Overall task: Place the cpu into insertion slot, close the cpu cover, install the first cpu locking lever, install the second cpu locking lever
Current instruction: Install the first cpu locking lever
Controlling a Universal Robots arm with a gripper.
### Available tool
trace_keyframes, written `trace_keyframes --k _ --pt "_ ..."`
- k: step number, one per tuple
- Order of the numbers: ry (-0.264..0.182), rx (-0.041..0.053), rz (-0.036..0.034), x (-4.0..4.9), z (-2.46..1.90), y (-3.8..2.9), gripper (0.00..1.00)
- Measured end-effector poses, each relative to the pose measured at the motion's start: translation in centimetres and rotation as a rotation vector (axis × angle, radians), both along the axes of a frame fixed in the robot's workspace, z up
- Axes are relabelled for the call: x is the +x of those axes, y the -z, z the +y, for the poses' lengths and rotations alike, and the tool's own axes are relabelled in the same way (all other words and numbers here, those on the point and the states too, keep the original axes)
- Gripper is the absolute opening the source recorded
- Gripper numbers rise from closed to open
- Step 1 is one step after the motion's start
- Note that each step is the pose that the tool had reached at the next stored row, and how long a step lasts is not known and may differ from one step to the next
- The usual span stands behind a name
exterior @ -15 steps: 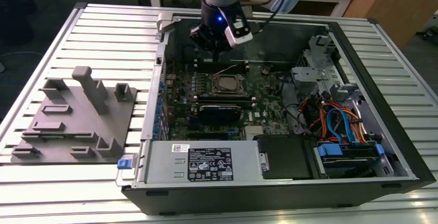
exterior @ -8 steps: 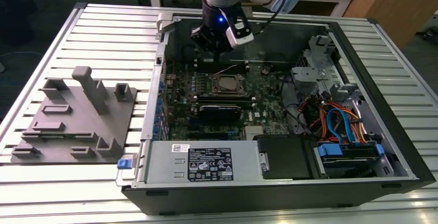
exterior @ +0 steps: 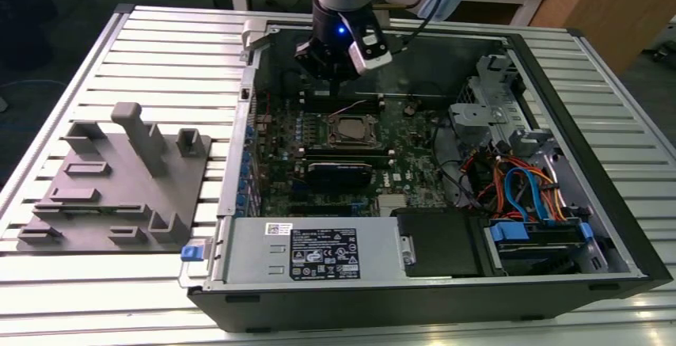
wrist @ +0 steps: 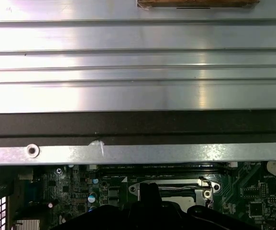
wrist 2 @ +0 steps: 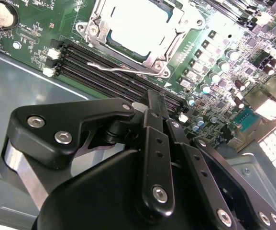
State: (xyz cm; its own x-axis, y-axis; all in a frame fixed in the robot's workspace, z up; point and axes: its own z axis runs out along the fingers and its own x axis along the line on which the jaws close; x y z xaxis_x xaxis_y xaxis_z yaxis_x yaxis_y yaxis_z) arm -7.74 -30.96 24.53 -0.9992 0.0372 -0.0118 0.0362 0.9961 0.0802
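Observation:
The open computer case (exterior: 591,203) lies on a slatted metal table. On its green board sits the insertion slot (exterior: 350,131). In the second wrist view the cpu (wrist 2: 134,23) lies in the slot, its silver top showing through the window of the cpu cover (wrist 2: 153,61), which lies flat over it. A thin wire locking lever (wrist 2: 113,68) runs along the socket's edge beside the memory slots. My gripper (exterior: 336,93) hangs just above the board on the far side of the slot. Its fingertips (wrist 2: 155,101) are pressed together with nothing between them. Gripper tip (wrist: 150,190) and socket (wrist: 176,189) appear in the first wrist view.
A grey fixture plate (exterior: 116,180) with upright holders stands at the exterior view's left. Inside the case are a black block (exterior: 338,173), the power supply (exterior: 317,251) and a drive cage with cables (exterior: 528,195). Long black memory slots (wrist 2: 99,72) border the socket.

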Motion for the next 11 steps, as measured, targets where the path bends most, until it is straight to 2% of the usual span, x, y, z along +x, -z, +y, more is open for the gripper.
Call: trace_keyframes --k 11 --pt "0.000 0.0000 0.0001 0.76 0.00 0.38 0.11"
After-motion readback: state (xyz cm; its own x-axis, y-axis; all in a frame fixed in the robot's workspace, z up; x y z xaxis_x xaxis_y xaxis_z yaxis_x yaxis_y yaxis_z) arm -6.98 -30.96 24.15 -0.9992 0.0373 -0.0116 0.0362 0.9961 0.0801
